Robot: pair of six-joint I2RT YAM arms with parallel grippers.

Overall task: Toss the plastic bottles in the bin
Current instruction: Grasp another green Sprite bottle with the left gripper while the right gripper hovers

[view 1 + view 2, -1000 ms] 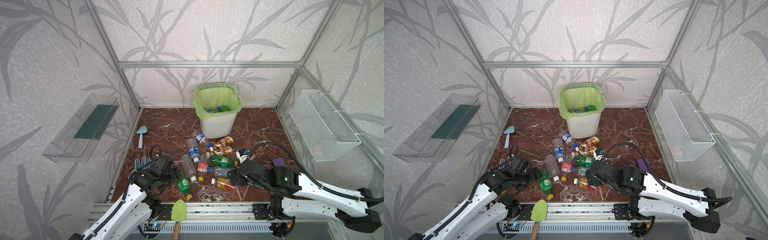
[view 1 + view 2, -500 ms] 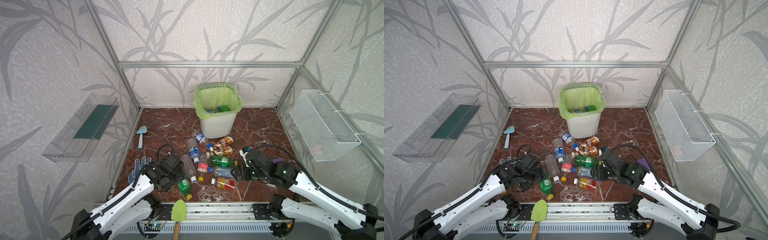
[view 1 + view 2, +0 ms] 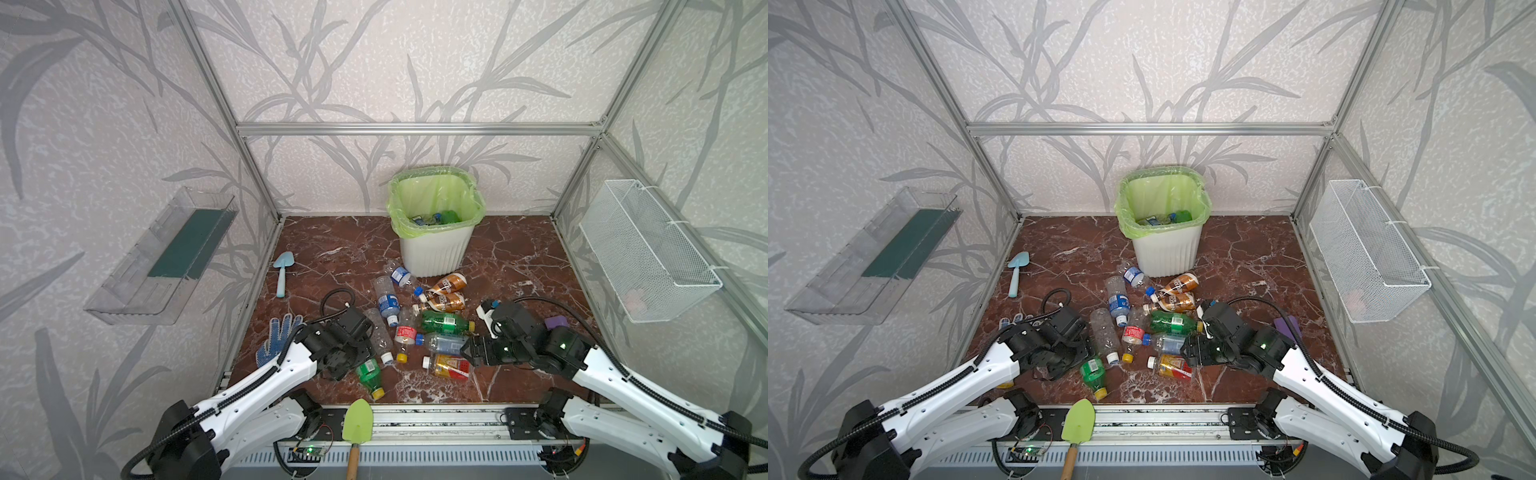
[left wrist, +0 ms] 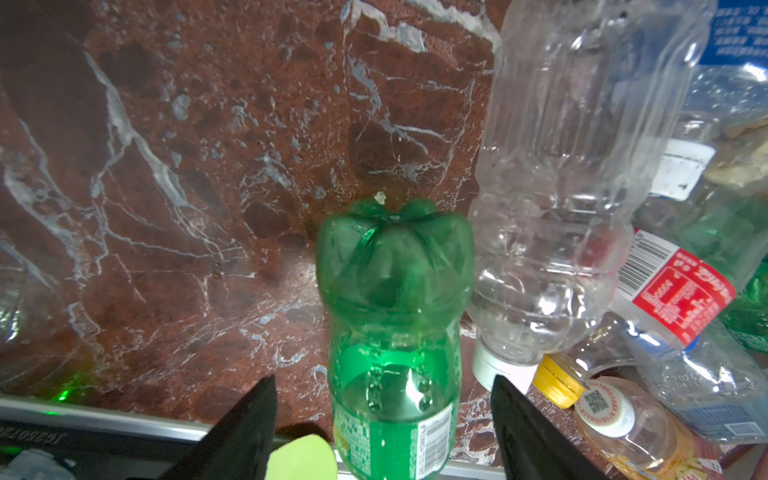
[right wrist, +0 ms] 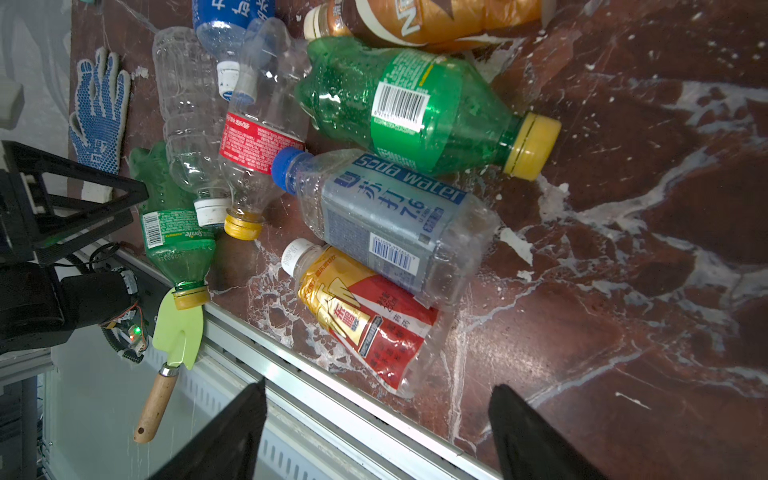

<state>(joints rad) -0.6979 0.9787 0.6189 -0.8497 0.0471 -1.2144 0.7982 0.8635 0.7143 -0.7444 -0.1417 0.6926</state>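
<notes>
Both arms reach in low from the near edge of the worktop [image 3: 519,249], elbows bent, wrists angled down over the bottle pile.

The left tool [image 4: 384,419] hangs just above the near green bottle [image 4: 395,316], its two black fingers [image 4: 245,432] spread wide, one on each side of the label end, with clear gaps to the plastic. That bottle lies flat near the worktop's front edge, yellow cap toward the green spade [image 3: 356,417] on the rail.

The right tool [image 5: 376,432] points at the yellow-and-red labelled bottle [image 5: 365,320], fingers parted and closing on nothing. The bottle sits close to the front edge, white cap toward the middle of the pile. Touching it on the far side is the soda water bottle [image 5: 395,224], and beyond that another green bottle [image 5: 415,108] with a yellow cap.

The rest of the plastic bottles [image 3: 415,316] are strewn across the middle of the worktop, running back toward the bin [image 3: 436,245], which stands at the middle of the back edge with a few bottles already inside its green liner. A blue dotted glove [image 3: 276,338] lies by the left edge, partly under the left arm.
</notes>
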